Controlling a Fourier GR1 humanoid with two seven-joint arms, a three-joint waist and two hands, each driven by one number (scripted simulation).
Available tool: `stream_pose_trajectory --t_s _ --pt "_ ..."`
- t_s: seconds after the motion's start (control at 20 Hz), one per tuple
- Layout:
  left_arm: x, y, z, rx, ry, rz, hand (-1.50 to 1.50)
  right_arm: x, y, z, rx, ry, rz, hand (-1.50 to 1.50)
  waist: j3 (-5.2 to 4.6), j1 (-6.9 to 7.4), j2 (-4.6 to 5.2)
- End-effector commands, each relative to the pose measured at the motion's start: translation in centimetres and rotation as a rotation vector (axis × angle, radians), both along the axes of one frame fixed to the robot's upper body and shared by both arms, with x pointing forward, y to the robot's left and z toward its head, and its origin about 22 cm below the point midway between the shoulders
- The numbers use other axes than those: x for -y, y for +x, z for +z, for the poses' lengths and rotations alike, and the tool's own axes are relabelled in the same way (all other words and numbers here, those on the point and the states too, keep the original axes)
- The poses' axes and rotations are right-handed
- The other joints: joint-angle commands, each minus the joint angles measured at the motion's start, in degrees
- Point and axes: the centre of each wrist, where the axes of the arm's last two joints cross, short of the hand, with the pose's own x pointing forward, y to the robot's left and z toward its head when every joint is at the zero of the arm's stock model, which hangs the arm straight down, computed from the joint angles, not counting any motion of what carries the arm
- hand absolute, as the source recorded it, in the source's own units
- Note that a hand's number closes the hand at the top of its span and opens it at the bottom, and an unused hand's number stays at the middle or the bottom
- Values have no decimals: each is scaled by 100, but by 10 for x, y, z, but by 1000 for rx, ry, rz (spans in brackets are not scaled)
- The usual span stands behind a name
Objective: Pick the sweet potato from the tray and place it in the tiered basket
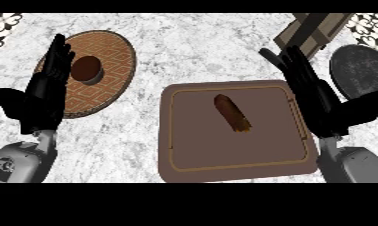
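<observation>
Counter (pixel 199 45) bearing tray (pixel 184 165), basket (pixel 111 50), left hand (pixel 48 85), right hand (pixel 310 90) and sweet potato (pixel 231 112).
The brown tray lies centre-right, and the round woven placemat lies at far left, apart from it. Each hand rests released, fingers straight and pointing up: the left over the placemat's left rim, the right just beside the tray's right edge. The sweet potato lies flat near the tray's middle, untouched. Its long axis runs diagonally, one end pointing far-left and the other near-right.
</observation>
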Motion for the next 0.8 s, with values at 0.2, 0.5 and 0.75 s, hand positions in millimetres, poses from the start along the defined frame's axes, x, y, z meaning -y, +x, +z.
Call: stream_pose_trajectory --t_s 0.2,0.5,0.75 --pt "-22 -14 -35 -83 204 -6 0 -30 4 35 269 -344 96 150 221 179 108" --pt "-46 -17 -41 -176 192 29 0 26 -6 5 258 -629 -492 -150 191 -159 58" --pt "-40 -17 -52 -168 199 15 0 -4 -51 34 300 -733 -451 -150 203 -53 66"
